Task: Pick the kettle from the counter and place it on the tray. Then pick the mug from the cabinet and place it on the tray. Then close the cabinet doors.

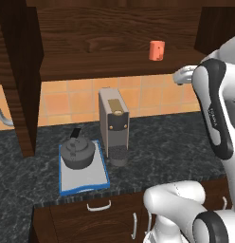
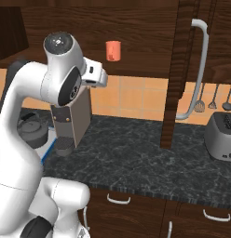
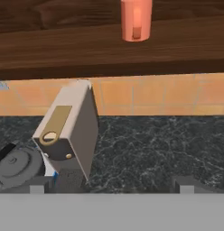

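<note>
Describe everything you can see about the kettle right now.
The kettle is squat, round and dark grey, with a domed lid, a small knob on top and a black arched handle rising at its back. It looks like dull metal. It stands upright on the tray, toward the tray's far end, so the blue-rimmed grey surface shows in front of it. The beige-grey coffee machine stands close to its right; whether the two touch cannot be told. Nothing grips it.

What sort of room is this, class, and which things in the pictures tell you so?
A kitchen, rendered rather than real. A coffee machine and a kettle stand on a stone counter, a toaster sits further along, and a mug is in the wall cabinet.
</note>
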